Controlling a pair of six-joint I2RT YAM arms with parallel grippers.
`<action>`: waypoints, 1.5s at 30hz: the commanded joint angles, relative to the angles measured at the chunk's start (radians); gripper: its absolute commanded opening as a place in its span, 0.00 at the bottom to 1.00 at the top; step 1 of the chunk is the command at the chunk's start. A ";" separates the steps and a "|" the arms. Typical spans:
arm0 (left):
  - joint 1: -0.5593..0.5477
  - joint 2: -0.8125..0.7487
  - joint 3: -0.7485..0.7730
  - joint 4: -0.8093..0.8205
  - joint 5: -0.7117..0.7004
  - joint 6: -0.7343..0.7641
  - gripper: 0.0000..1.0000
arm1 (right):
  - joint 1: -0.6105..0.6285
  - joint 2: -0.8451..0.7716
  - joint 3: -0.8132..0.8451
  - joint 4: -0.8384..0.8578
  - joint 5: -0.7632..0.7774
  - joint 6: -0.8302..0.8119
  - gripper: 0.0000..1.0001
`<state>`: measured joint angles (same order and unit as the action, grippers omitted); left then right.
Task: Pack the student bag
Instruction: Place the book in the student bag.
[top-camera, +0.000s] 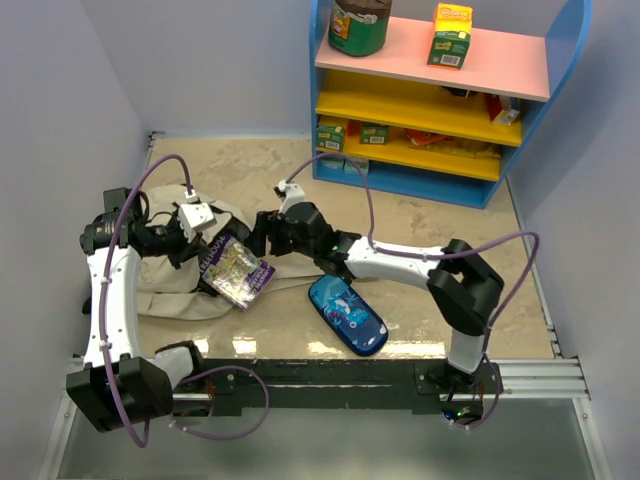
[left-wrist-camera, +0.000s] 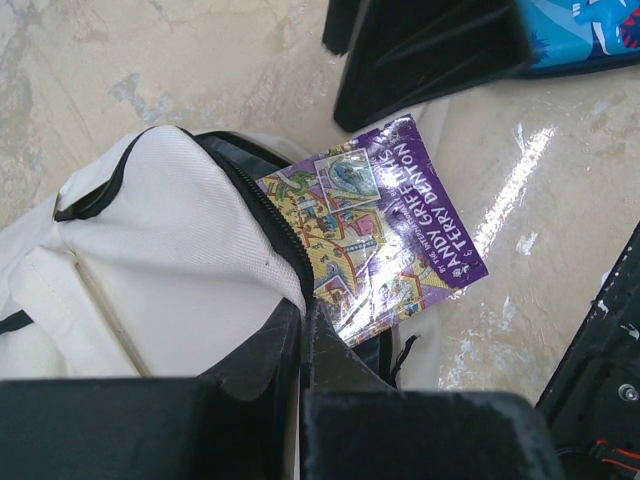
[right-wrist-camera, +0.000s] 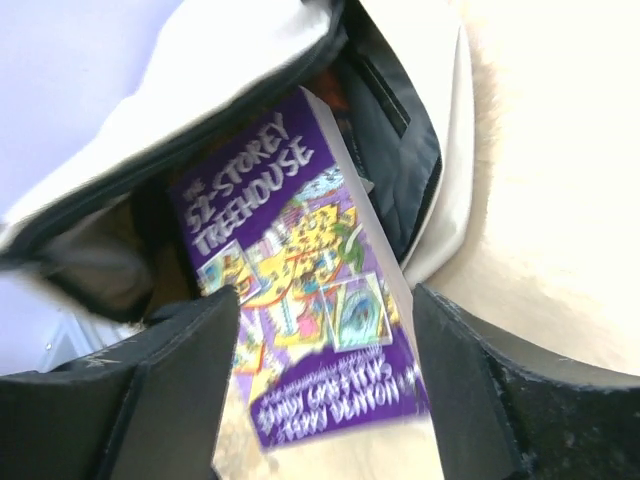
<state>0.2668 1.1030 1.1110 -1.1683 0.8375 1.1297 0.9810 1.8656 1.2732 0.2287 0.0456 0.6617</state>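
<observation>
**A:** Where does the student bag sit?

**B:** On the tabletop, toward 9 o'clock in the top view. It lies slumped, with its mouth facing about 3 o'clock. The left tool has its fingers together, pinched on the zip rim, and is holding that rim up.

**A:** And the book?

**B:** The purple paperback is roughly half in. One end is under the rim against the dark lining, and the other pokes out toward 4 o'clock. The right tool hangs over that outer end with its fingers apart, one on each side of the cover. It isn't clamping the book.

**A:** So the step is seating the book?

**B:** I think so. To do it well, push the exposed end toward 10 o'clock, straight along the book's length. That way it should slide under the lifted rim without pivoting. The left grip ought to hold the rim high, since the glossy cover could snag on the zip teeth. The blue pencil case, at the book's 4 o'clock and clear of it, shouldn't interfere.
</observation>
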 joint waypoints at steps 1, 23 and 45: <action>-0.008 -0.003 0.039 -0.007 0.103 0.010 0.00 | 0.016 -0.138 -0.104 -0.065 0.050 -0.070 0.69; -0.009 -0.002 0.059 -0.080 0.133 0.082 0.00 | 0.134 0.078 -0.120 0.116 0.108 -0.106 0.25; -0.008 -0.019 0.016 -0.093 0.110 0.119 0.00 | 0.111 0.184 0.090 0.092 0.089 -0.129 0.33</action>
<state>0.2668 1.1103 1.1198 -1.2224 0.8452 1.2148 1.1122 2.1216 1.4330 0.3283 0.1360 0.5381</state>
